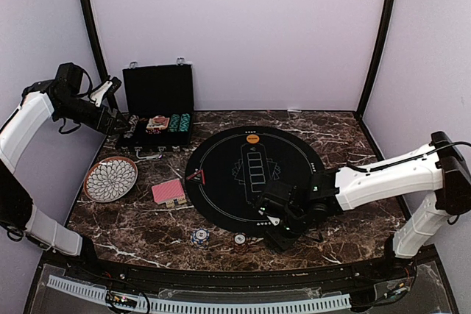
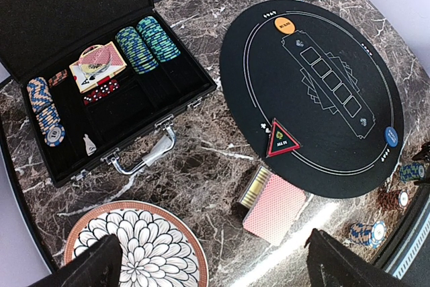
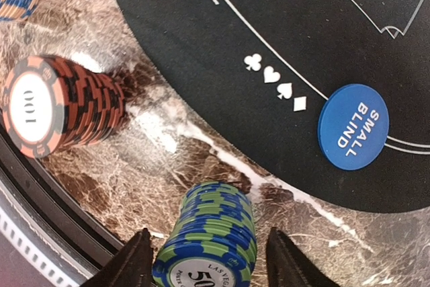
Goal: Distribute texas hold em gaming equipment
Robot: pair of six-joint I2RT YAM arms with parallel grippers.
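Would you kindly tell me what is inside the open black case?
Blue-green chip stacks, a striped chip row, red dice and cards; whatever lies beneath the cards is covered.

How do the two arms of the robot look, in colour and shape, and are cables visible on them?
Both the left arm and the right arm have smooth white shells between black joints, with black wrists. Thin black cables loop beside their joints. The left fingers and right fingers are black and taper like wedges.
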